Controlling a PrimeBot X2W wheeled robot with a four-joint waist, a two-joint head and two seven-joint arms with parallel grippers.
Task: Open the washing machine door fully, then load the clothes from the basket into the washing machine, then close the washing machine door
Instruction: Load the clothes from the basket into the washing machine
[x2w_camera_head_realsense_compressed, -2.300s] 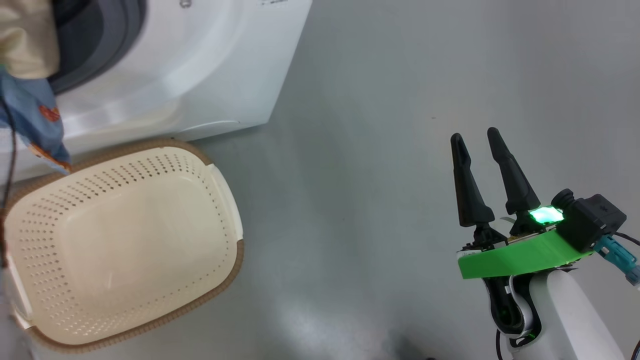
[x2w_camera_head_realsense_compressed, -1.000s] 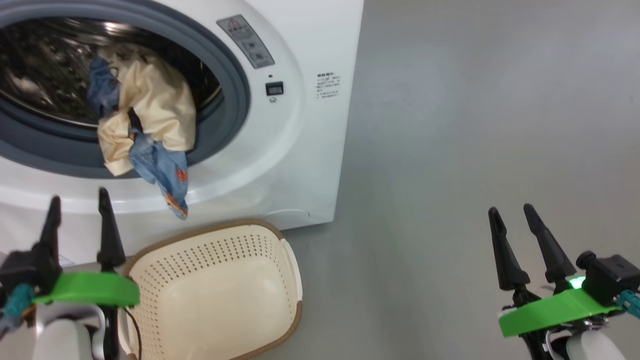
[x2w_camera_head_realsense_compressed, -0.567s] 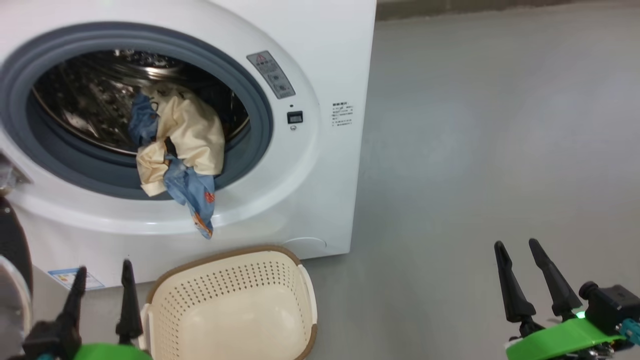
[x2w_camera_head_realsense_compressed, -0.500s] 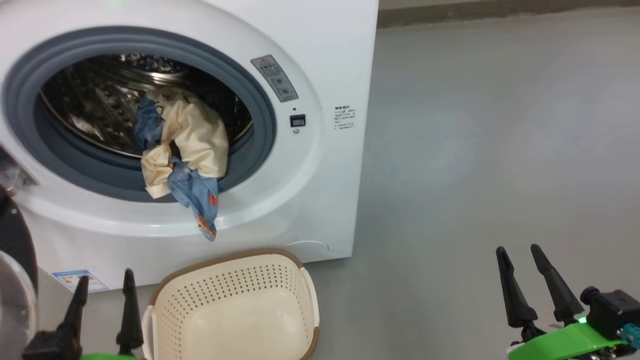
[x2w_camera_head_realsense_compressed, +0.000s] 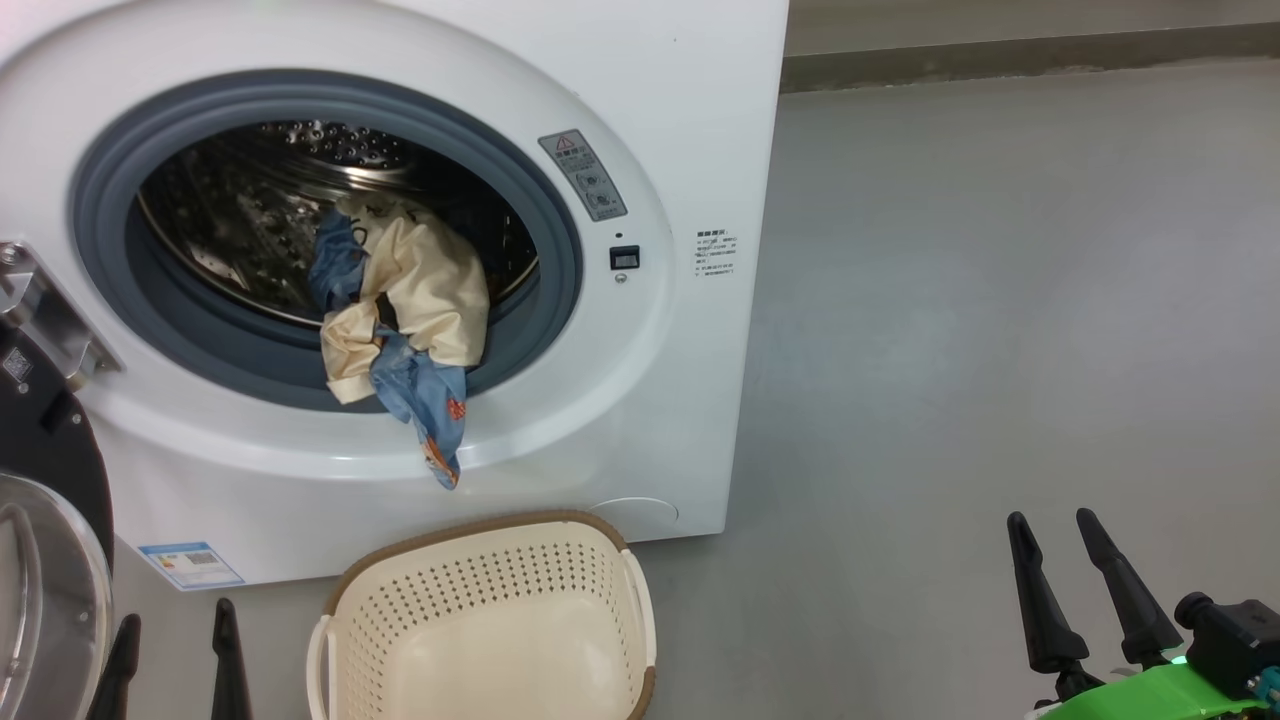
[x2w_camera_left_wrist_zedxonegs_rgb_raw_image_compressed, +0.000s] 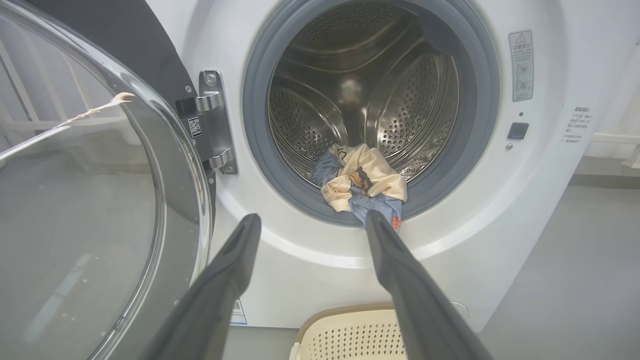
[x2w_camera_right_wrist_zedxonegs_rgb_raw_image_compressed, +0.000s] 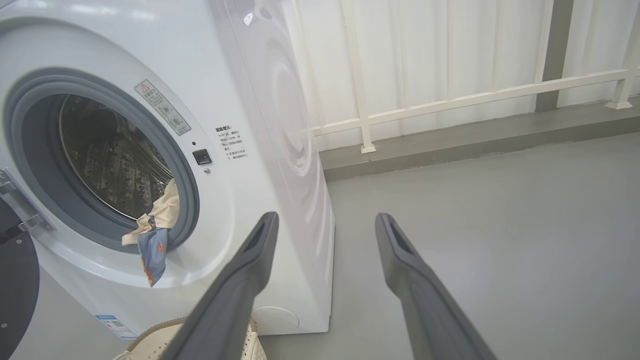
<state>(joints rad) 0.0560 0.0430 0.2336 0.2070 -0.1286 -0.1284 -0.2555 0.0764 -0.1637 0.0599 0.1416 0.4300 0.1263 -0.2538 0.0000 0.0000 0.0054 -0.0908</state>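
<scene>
Clothes (x2w_camera_head_realsense_compressed: 420, 295) across gasket (x2w_camera_head_realsense_compressed: 562, 262) (basket (x2w_camera_head_realsense_compressed: 480, 600) below)

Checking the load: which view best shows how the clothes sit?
The head view: the clothes lie unobstructed over the gasket, a blue end hanging outside. In the left wrist view a finger crosses their lower edge; the right wrist view sees them edge-on.

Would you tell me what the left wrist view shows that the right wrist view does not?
Left wrist view: the clear glass bowl of the washing machine door. Right wrist view: the white side panel of the washing machine. Shared: the clothes draped over the grey gasket, a blue piece hanging outside, and the basket rim below.
</scene>
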